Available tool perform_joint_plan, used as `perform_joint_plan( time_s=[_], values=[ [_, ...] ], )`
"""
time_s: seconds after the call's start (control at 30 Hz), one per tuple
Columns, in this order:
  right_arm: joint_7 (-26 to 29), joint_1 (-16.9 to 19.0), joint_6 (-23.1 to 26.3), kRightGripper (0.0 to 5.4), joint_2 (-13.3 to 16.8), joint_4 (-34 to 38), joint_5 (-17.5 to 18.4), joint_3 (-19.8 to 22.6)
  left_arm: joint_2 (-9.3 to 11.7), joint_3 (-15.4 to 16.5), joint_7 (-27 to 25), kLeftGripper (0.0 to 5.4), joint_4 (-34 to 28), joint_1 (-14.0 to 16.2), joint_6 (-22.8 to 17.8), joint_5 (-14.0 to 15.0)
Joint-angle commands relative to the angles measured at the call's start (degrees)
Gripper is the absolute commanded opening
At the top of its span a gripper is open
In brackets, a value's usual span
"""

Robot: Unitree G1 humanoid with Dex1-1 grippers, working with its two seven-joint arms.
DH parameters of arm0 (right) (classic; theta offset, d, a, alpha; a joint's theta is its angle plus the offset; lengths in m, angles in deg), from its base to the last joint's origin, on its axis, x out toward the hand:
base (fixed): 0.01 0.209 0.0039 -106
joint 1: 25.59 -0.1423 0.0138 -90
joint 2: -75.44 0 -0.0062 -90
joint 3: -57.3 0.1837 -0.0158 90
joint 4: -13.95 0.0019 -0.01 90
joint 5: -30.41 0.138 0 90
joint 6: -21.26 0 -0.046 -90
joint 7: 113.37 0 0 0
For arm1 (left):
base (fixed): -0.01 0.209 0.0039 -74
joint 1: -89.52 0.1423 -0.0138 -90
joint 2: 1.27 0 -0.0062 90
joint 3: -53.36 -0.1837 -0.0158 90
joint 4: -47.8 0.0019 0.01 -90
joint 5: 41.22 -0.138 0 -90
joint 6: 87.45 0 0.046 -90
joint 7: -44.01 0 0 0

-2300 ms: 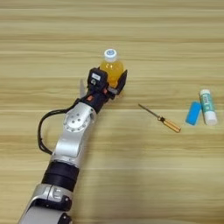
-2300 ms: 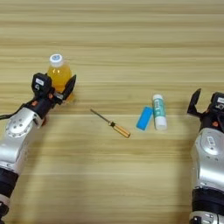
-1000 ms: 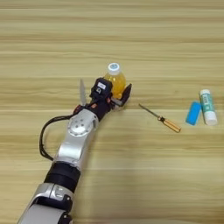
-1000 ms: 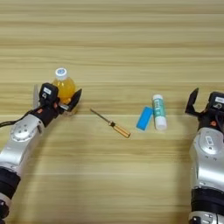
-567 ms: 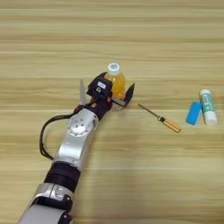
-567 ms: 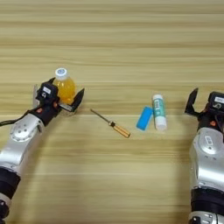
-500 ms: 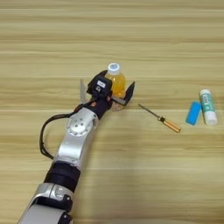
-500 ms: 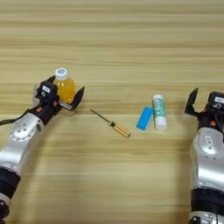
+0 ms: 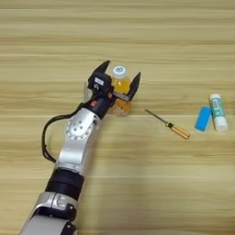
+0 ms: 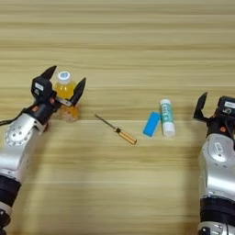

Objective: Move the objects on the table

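On the desk's [image 9: 137, 183] left, the left hand [image 9: 120, 80] spreads its fingers around the upright bottle [image 9: 120, 91]; right hand [image 10: 215, 106] parked right, fingers open.

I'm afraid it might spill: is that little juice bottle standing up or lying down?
Standing up. The juice bottle rests on its base on the table, white cap on top, between the spread fingers of the left gripper.

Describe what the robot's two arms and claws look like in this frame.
Both arms have silver-grey rounded shells with black joint bands. The left arm carries a thin black cable looping along its outer side. Each ends in a black claw with two pointed fingers: the left claw has small red and white markings on its black wrist block, and the right claw shows a white label and a red spot.
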Motion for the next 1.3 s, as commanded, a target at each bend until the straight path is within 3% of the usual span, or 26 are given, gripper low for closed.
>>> perform_joint_plan(
  time_s=[0.03,0.3,0.67,0.83,0.97,1.13,1.3],
  values=[
    [0.17,-0.26,-0.14,5.40,-0.42,0.88,0.13,-0.26,-0.39,-0.37,-2.45,5.35,-2.56,0.80,1.34,2.28],
    [-0.14,-0.27,-0.04,5.40,-0.68,1.14,-0.12,-0.62,-0.42,2.24,-1.99,5.35,-6.83,1.14,2.07,5.73],
    [-1.28,-0.59,0.55,5.40,-1.73,1.93,-1.09,-1.51,2.48,8.08,2.37,5.35,-14.49,4.61,-1.00,7.18],
    [-1.82,-0.63,0.84,5.40,-2.05,2.38,-1.38,-1.87,4.60,10.24,6.23,5.35,-18.65,7.77,-5.48,5.33],
    [-2.12,-0.78,1.02,5.40,-2.37,2.57,-1.56,-2.01,7.36,8.37,4.53,5.35,-20.96,11.03,-10.34,4.15],
    [-2.40,-0.96,1.21,5.40,-2.65,2.77,-1.76,-2.12,10.17,7.96,3.70,5.35,-20.65,12.25,-13.11,2.73],
    [-2.71,-1.07,1.37,5.40,-2.77,2.94,-1.86,-2.29,13.09,7.87,1.69,5.35,-20.42,13.54,-17.52,3.17]
  ],
)
